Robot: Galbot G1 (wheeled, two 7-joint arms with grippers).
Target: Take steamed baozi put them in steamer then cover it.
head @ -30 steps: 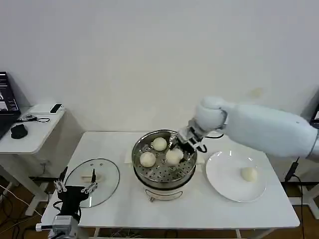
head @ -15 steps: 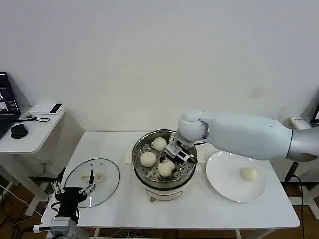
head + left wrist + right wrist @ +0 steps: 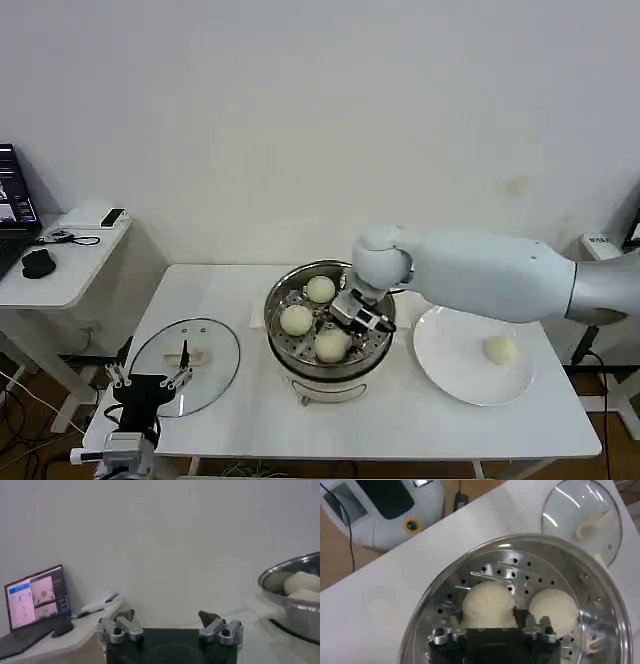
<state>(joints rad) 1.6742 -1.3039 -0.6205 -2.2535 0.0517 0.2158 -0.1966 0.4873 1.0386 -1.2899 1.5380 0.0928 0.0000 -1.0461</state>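
Note:
The steamer [image 3: 274, 302] stands mid-table with three steamed baozi on its perforated tray: one at the back [image 3: 320, 289], one on the left [image 3: 296, 319] and one at the front [image 3: 332, 345]. My right gripper [image 3: 345, 322] reaches into the pot and is open at the front baozi [image 3: 488, 604], which rests on the tray; a neighbouring baozi [image 3: 552, 607] lies beside it. A further baozi [image 3: 499, 349] rests on the white plate [image 3: 450, 345] at the right. My left gripper [image 3: 148, 381] hangs open at the table's front left, near the glass lid [image 3: 190, 350].
The glass lid [image 3: 582, 515] lies flat on the table left of the steamer [image 3: 295, 615]. A side table [image 3: 60, 280] with a laptop [image 3: 35, 597] and a mouse [image 3: 38, 263] stands farther left. The wall runs close behind the table.
My right gripper carried the baozi from the steamer's right side toward its front and lowered it onto the tray. The left arm stayed put.

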